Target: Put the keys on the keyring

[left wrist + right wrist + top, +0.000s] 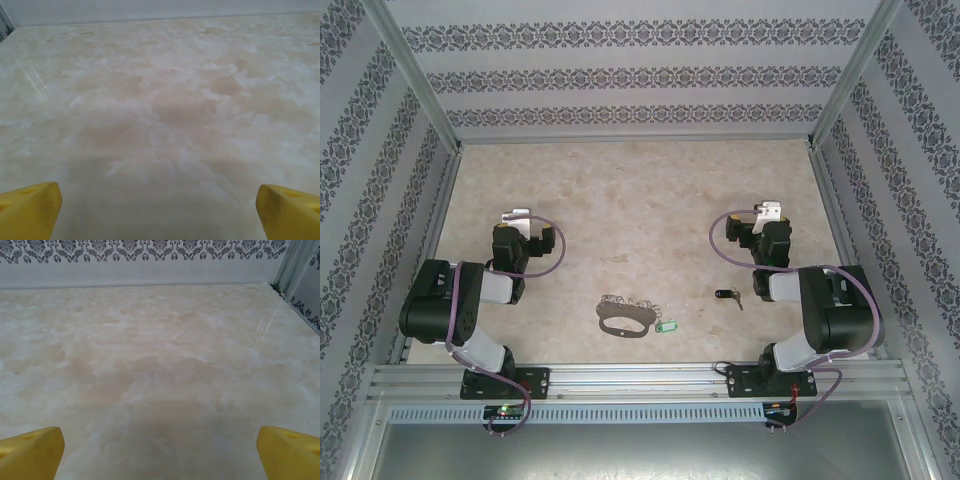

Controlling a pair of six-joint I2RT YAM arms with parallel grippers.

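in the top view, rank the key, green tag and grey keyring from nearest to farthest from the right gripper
From the right gripper:
1. key, on the right side, beside that arm.
2. green tag, near the table's middle.
3. keyring, just left of the tag.

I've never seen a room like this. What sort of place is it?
Likely a robot practice booth: a beige marble-look tabletop boxed in by grey-patterned wallpaper panels, two black robot arms bolted to a silver aluminium rail, and a small black-headed key near a flat grey keyring.
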